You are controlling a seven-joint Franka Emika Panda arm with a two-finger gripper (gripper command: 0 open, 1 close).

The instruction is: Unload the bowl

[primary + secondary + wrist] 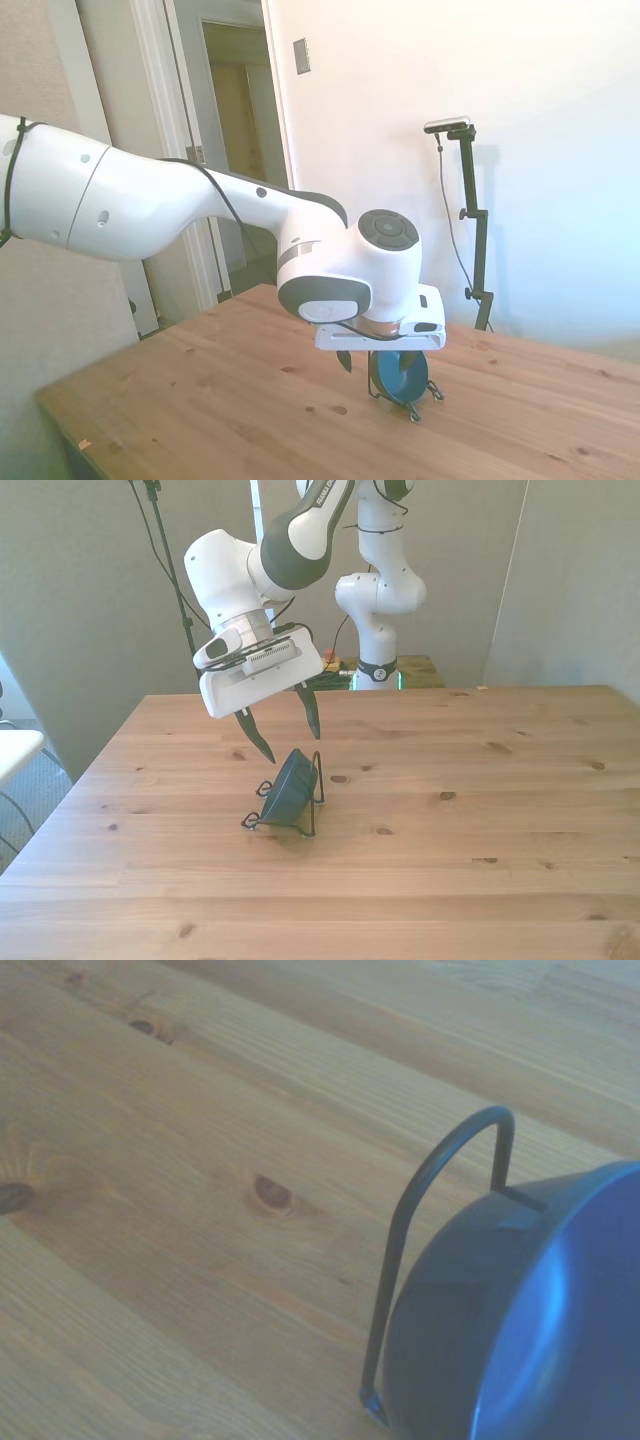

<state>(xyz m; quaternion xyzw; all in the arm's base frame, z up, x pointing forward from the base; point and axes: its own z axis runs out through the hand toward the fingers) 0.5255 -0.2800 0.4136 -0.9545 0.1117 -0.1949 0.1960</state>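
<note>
Bowl (289, 788) and gripper (285, 732) above a wooden table (480, 810). The teal-blue bowl stands on edge, tilted, in a thin black wire stand (312, 798) that rests on the table toward the front view's left of centre. In the wrist view the bowl (530, 1310) leans against a wire loop of the stand (420, 1230), its glossy side facing the camera. The gripper hangs just above the bowl, its two dark fingers (310, 712) spread apart and pointing down at a slant; they grip nothing, and the pictures do not settle whether a tip touches the rim. In the side view the gripper (375, 360) sits directly over the bowl (400, 375), one finger to the picture's left of it. The white arm (180, 215) reaches in over the table.
</note>
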